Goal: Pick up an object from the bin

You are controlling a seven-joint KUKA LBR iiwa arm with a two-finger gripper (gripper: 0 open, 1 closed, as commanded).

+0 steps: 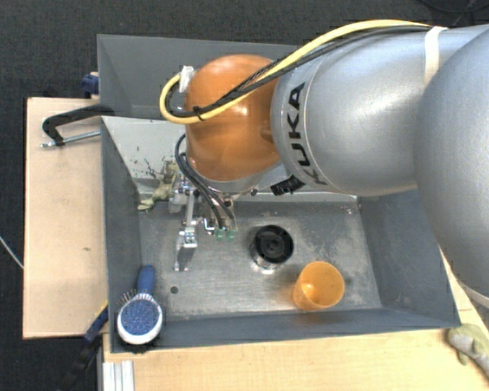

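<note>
My gripper (201, 239) hangs below the orange wrist cover over the left middle of the bin floor. It is open, with bare metal floor between the two fingers. One metal finger (184, 247) points down and to the left. A black round object (271, 244) lies just to the right of the gripper, apart from it. A small beige object (151, 197) sits against the left wall, above and left of the fingers.
An orange cup (318, 286) lies on its side near the front right of the floor. A blue and white round brush (140, 314) rests in the front left corner. The arm and its cover hide the back of the bin.
</note>
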